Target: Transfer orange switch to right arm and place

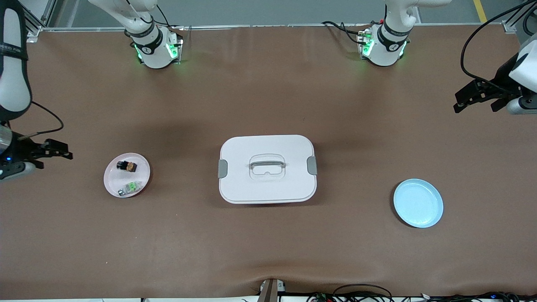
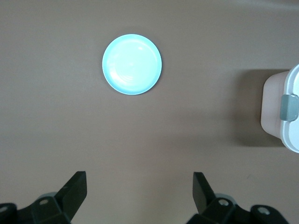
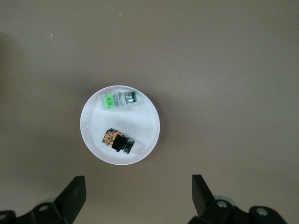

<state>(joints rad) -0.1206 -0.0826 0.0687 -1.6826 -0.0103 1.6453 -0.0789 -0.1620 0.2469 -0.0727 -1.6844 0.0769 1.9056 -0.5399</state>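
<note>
Orange switch (image 1: 126, 166), lying on its side in the pink plate (image 1: 142, 184) toward the right arm's end of the worktop; its long axis runs roughly along the worktop's length, orange end toward the white lidded box (image 1: 267, 168), black end toward the worktop's end edge. Green-and-white part (image 1: 130, 188) lies in the same plate, nearer the front camera. Blue plate (image 1: 418, 203) sits toward the left arm's end. Right gripper (image 1: 56, 149) and left gripper (image 1: 472, 98) hang over the 2 end edges, both with fingers wide apart, holding nothing.
</note>
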